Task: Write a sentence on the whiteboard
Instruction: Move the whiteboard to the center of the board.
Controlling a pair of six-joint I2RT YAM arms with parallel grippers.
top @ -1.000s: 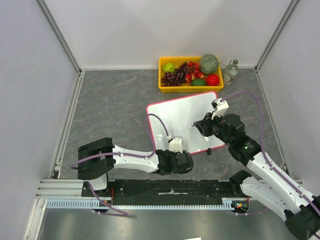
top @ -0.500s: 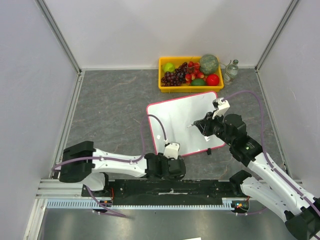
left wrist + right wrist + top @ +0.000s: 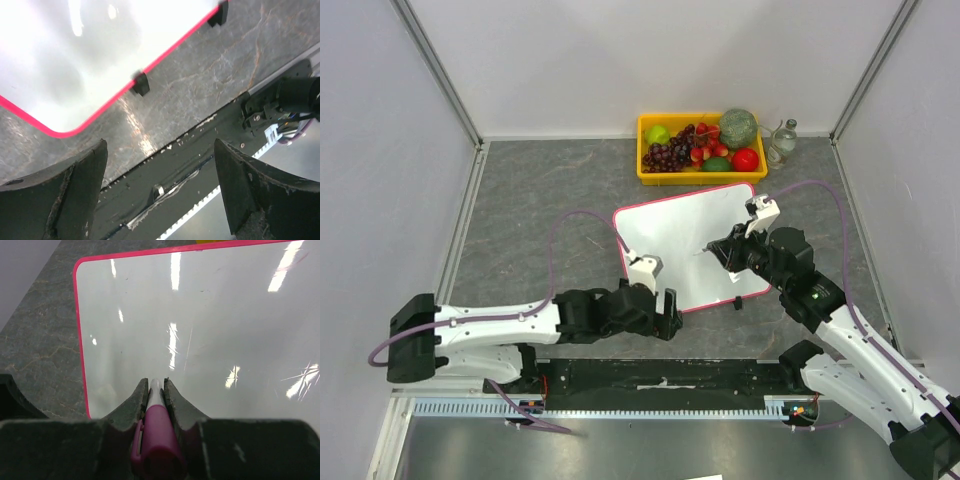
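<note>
Whiteboard point(image 3: 685, 240), white with pink rim: right end effector point(image 3: 156, 390) clamping the magenta marker point(image 3: 156, 440) should press lightly; left end effector point(image 3: 161, 145) gapes empty.

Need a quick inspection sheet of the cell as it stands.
Surface: grey stone-look tabletop, no spills seen.
Job's things: whiteboard propped at a slant, skewed to the table edges; no writing seen on it.
Clutter: yellow fruit tray and glass bottle behind the board.
Grippers: left gripper open, empty, off the board's near edge; right gripper shut on magenta marker, over the board.
Cables: purple cables loop off both arms.
Surroundings: white walls, aluminium frame.
</note>
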